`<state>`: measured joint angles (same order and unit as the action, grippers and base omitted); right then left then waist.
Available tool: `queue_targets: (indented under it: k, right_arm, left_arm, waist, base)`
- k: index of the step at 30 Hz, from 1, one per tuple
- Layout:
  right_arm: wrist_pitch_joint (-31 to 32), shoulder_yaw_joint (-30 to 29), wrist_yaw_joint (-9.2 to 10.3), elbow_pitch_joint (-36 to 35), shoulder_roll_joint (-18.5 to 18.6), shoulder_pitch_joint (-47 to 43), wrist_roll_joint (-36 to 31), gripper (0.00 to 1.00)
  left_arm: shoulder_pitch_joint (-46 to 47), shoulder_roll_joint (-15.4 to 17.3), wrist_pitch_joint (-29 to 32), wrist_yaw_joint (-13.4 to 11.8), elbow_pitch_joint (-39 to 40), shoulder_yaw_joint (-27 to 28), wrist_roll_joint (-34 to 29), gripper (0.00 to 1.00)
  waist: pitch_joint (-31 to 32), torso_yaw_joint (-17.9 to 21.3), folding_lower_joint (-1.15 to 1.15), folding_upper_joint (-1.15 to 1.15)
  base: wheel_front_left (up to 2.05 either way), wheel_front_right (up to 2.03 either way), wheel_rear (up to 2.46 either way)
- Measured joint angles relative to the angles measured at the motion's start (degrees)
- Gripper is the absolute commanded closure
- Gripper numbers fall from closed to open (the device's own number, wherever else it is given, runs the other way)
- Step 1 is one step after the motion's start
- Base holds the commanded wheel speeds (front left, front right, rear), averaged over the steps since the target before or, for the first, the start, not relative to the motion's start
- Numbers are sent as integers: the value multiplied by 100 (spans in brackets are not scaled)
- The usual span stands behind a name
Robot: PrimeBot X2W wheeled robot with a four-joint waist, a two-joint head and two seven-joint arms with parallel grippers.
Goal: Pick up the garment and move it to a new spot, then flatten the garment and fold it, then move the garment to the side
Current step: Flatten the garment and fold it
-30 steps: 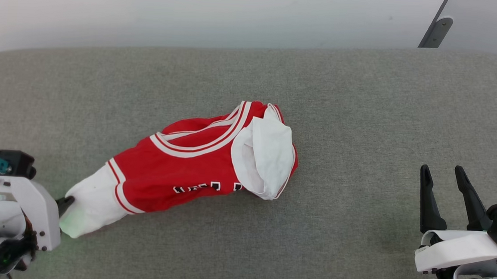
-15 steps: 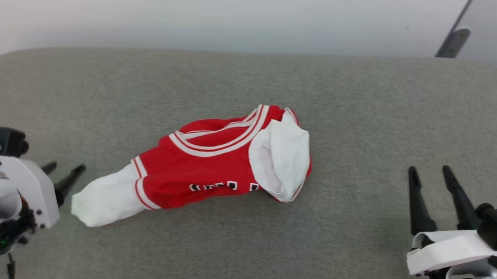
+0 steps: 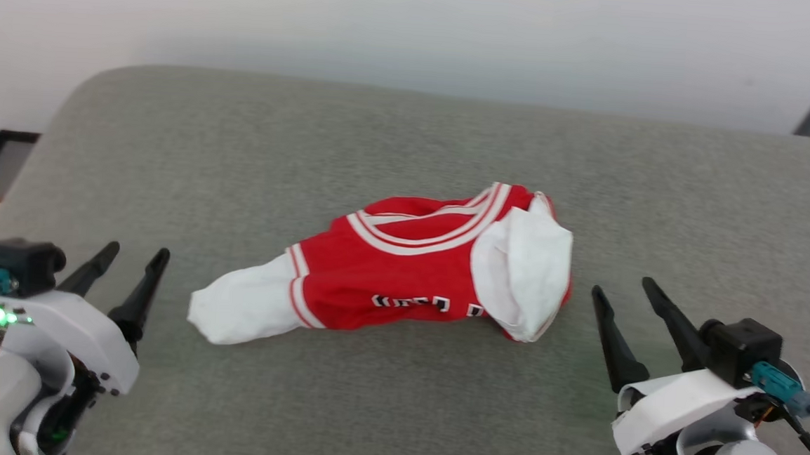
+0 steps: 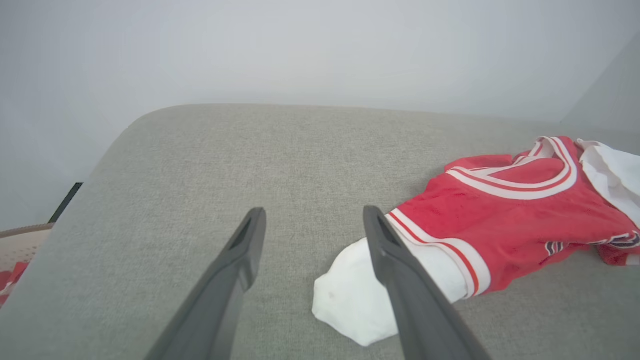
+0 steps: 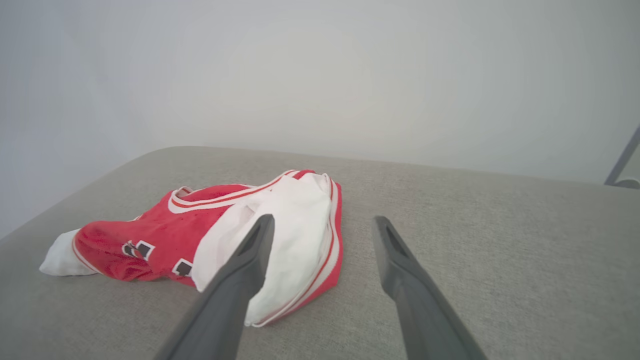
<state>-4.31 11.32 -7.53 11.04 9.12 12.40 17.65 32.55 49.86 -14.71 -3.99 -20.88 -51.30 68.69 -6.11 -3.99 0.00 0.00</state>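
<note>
At seven o'clock in the head view, nearest the robot, the left gripper [image 3: 138, 250] stands with fingers spread and empty. At five o'clock the right gripper [image 3: 621, 286] is likewise apart and empty. Beyond and between them the garment [image 3: 401, 283] lies bunched at the centre of the grey table [image 3: 241, 140], touched by neither. Flattening, folding and moving aside look not yet done.

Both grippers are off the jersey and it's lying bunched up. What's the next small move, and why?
Probably ease the right gripper toward the folded white sleeve at the right end of the garment and down onto it. It stands open beside that end, not touching, and the garment lies crumpled on the grey cushion, so it needs a hold to be spread flat.
</note>
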Motion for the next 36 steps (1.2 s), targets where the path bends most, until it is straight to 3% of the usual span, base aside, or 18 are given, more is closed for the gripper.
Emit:
queue_targets:
  k: [3,10,15,23,24,26,36]
  right_arm:
    - [87,48,0,43,8,48,7,0]
    - [449,203,0,226,30,253,44,0]
    - [798,245,0,417,52,393,-5,0]
    - [1209,109,0,782,27,579,-339,0]
    - [1274,73,0,836,7,604,-378,55]
    - [1337,30,0,904,-13,619,-415,100]
    - [1574,-89,0,842,-21,751,-421,100]
  left_arm:
    - [-208,-78,-19,-178,166,331,-94,0]
    - [-1341,-713,-29,-564,872,2227,-1177,0]
    - [-2049,-1295,-29,-495,1224,3186,-1800,0]
    - [-2526,-2037,-42,-77,1329,3932,-2380,0]
    - [-2555,-2091,-42,-34,1315,4008,-2437,0]
    - [-2599,-2197,-42,60,1283,4128,-2515,0]
    - [-2705,-2622,-43,458,1173,4660,-2900,0]
  waist:
    - [13,-112,0,0]
    - [24,-502,0,0]
    - [-10,-746,0,0]
    - [-108,-1054,0,0]
    - [-122,-1080,0,0]
    - [-156,-1123,0,0]
    - [-216,-1122,0,0]
  base:
    - [0,0,0]
    - [0,0,0]
    - [0,0,0]
    - [0,0,0]
    - [0,0,0]
    - [0,0,0]
    - [0,0,0]
